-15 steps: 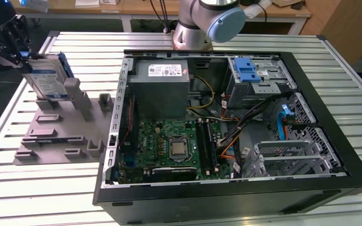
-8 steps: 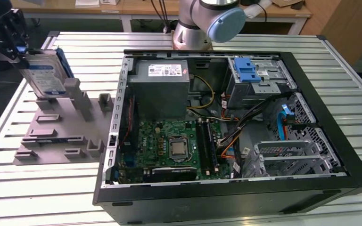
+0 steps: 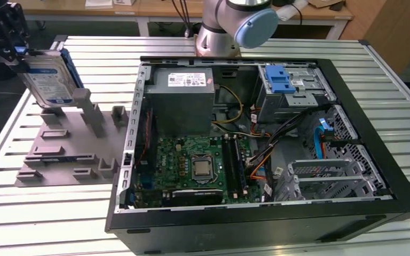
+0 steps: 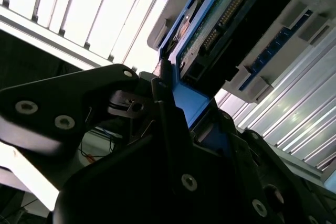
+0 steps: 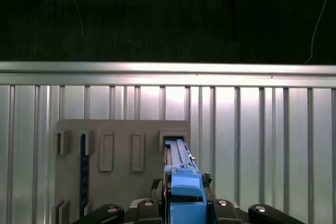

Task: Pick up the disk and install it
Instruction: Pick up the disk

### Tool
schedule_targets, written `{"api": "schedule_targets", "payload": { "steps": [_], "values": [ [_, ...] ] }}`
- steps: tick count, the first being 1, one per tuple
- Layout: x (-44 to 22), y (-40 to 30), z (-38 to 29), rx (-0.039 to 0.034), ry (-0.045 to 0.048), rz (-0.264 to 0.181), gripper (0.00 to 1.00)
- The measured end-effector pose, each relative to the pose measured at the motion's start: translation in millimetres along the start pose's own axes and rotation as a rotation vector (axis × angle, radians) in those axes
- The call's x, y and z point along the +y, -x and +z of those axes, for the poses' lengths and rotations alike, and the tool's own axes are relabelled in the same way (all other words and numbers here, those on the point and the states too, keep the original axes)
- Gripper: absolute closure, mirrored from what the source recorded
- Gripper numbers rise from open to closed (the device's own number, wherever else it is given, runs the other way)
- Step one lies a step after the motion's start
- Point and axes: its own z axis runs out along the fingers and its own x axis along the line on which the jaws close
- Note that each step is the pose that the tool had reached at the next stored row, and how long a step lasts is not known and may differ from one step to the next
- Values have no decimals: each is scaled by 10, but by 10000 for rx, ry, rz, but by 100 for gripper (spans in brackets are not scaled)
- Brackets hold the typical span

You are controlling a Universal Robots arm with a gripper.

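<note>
Slatted worktop [image 3: 48,218], grey fixture [image 3: 55,154] beside open computer case [image 3: 376,213]. Tool [image 3: 18,50] clenched on top edge of disk [image 3: 48,82] — disk upright, as fixture slot stands it.

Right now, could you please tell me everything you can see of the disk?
The disk is a flat silver drive with a white-and-blue label, framed by a blue plastic carrier. It stands on edge, slightly tilted, at the exterior view's left, over the grey fixture. The gripper clamps its upper end.
</note>
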Motion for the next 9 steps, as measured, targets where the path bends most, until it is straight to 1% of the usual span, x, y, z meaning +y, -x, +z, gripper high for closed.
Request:
{"api": "schedule_targets", "payload": {
  "steps": [9],
  "values": [
    [2,3,-144,0,0,0,63]
  ]
}}
